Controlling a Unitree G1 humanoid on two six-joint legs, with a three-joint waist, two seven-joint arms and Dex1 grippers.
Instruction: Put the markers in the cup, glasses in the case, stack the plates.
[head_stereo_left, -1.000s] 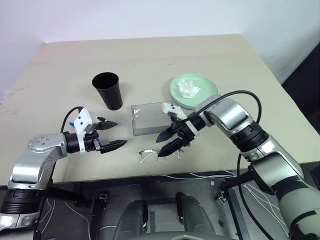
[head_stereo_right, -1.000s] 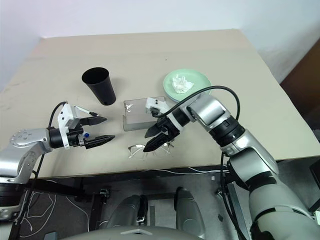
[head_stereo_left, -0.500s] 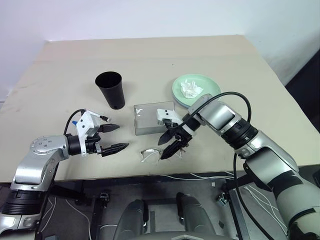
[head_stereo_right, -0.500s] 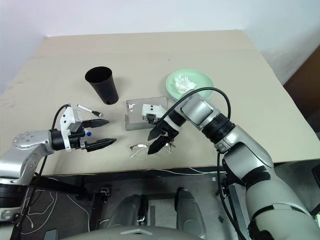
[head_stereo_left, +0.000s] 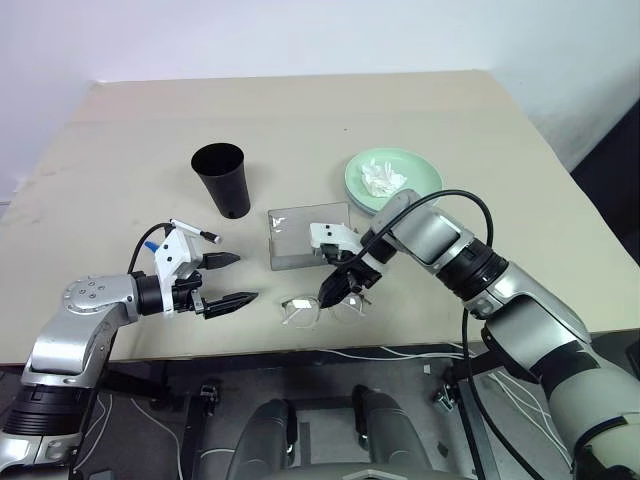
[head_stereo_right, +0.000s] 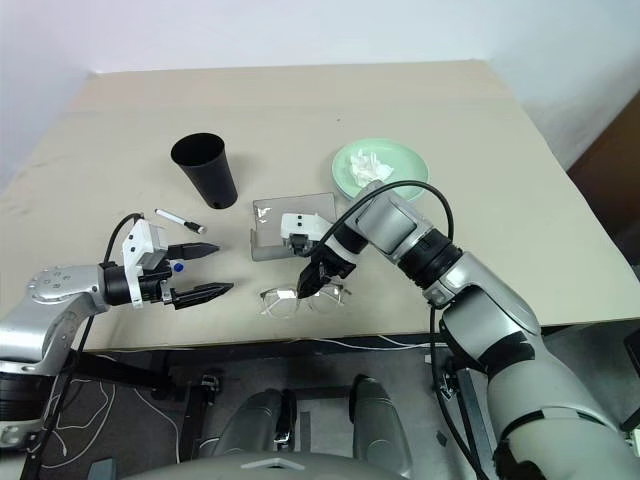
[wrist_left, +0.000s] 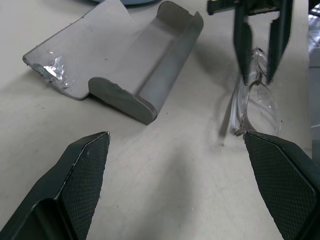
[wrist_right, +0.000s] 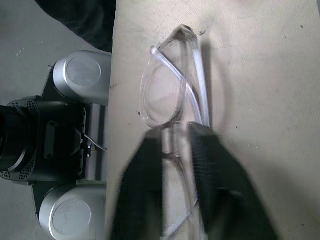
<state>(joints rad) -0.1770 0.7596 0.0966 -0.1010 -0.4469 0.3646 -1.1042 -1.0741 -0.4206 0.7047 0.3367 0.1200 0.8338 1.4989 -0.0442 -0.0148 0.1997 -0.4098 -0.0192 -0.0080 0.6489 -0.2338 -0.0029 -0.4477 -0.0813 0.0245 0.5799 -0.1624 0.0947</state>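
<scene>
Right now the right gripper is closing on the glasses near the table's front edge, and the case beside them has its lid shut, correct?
Not quite: the case is open, its lid lying flat beside the empty grey tray, as the left wrist view shows. The rest holds: the right gripper is closing on the glasses near the table's front edge.

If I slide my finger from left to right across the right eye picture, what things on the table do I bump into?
Left gripper → black cup → grey case → right gripper closing on the glasses → green plate holding a tissue.
</scene>
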